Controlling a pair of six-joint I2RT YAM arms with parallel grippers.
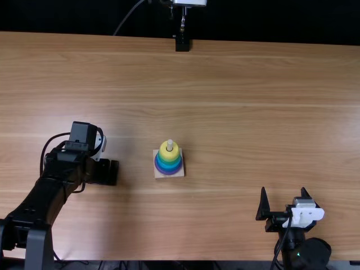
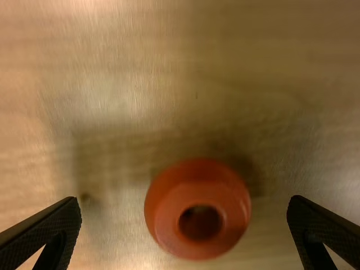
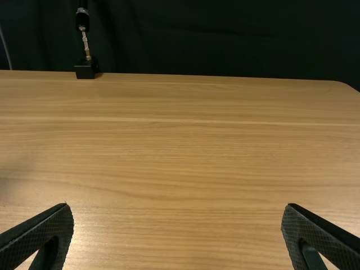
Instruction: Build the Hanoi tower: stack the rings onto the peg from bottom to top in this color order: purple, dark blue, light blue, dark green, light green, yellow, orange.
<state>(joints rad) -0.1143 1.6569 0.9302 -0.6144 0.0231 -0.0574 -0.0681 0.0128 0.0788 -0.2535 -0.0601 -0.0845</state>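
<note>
My left gripper (image 1: 107,171) is low over the table, left of the wooden base (image 1: 169,175). Stacked on the base's peg (image 1: 170,144), a yellow ring (image 1: 169,153) tops green and light blue rings above a purple one (image 1: 167,171). In the left wrist view the orange ring (image 2: 197,208) lies on the table between the spread fingers of my left gripper (image 2: 185,228), touched by neither. At the near right, my right gripper (image 1: 282,201) stands open with nothing held, and the right wrist view has the gripper (image 3: 177,233) spread above bare wood.
A black stand (image 1: 182,44) with a metal rod is at the table's far edge, also seen as a stand (image 3: 86,68) in the right wrist view. The tower stands between the two arms. Cables run along the left arm.
</note>
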